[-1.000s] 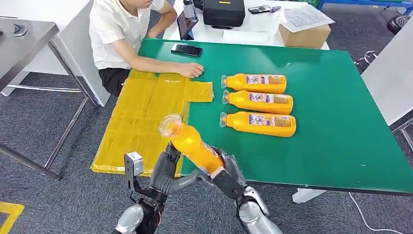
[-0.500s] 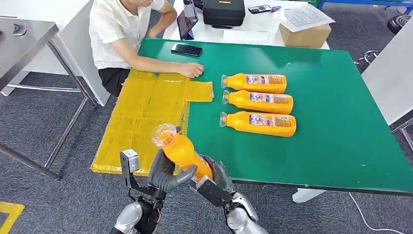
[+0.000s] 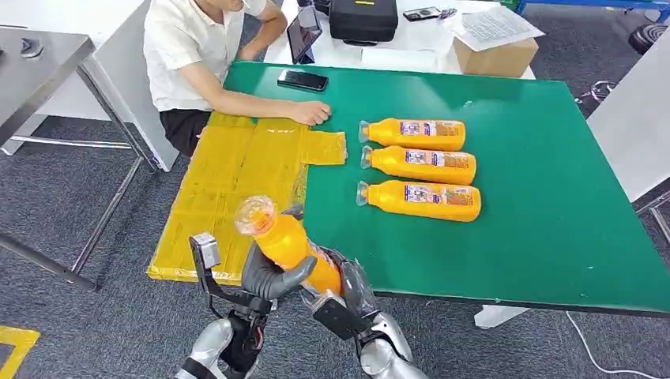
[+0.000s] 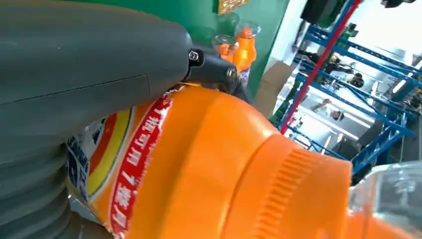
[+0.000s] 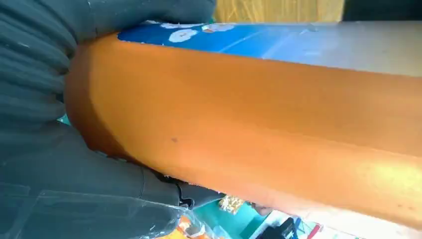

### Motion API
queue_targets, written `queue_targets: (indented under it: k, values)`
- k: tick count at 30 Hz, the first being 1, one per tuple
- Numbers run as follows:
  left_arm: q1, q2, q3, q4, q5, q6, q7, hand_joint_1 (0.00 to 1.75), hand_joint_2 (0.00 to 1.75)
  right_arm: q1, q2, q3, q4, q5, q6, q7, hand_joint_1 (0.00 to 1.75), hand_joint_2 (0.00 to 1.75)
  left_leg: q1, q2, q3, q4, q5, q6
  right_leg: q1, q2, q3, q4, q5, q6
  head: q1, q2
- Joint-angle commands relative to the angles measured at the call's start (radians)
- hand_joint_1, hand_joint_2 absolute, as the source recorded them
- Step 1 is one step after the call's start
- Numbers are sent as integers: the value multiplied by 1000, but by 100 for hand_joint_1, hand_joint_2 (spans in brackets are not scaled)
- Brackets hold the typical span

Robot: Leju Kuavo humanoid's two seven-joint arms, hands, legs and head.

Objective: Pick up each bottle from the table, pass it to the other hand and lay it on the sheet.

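Head view: orange bottle (image 3: 294, 245) is gripped by both left hand (image 3: 269, 276) and right hand (image 3: 344, 288), tilted, cap upward | held off the green table's (image 3: 537, 237) near edge, beside the yellow sheet (image 3: 229, 181) | three bottles (image 3: 419, 167) lie on the table.

Bright, even indoor light; wrist views blurred close up (backgrounds overexposed, hazy).
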Motion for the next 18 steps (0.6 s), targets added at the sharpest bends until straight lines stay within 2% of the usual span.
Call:
queue_targets:
  k: [1,8,9,11,15,16,18]
  values:
    - [-65,26,-41,108,-27,20,-2,175,175,-18,-28,126,-69,44,-15,-21,143,175,1,0,3,-1,-1,-2,1,1,3,0,-1,-2,0,0]
    - [-65,27,-40,107,-27,20,-2,175,175,-19,-29,126,-65,44,-13,-21,143,175,0,0,2,-1,-1,-1,0,1,2,0,-1,-1,0,0]
    - [-64,28,-41,104,-30,21,0,175,175,-21,-26,124,-55,61,-35,-21,134,175,1,1,4,-1,-1,-2,1,1,3,0,-1,-2,0,0]
    - [-59,33,-38,99,-30,21,2,175,175,-14,-17,110,-58,37,-9,-21,2,175,1,0,5,-1,-2,-2,1,1,4,-1,-2,-2,0,0]
    - [-48,42,-28,49,-21,-2,7,175,175,7,-8,116,-79,5,-2,-21,0,175,1,2,6,-1,-2,-2,1,3,5,0,-2,-3,0,0]
    - [-48,42,-26,41,-16,-7,8,175,175,10,-7,120,-85,-6,0,-21,0,0,1,0,4,-1,-1,-2,1,1,3,0,-2,-2,0,0]
    - [-44,45,-15,4,9,-27,17,175,175,17,-11,147,-101,-30,-8,-21,0,0,1,0,3,0,-2,-2,1,0,3,0,-2,-2,1,0]
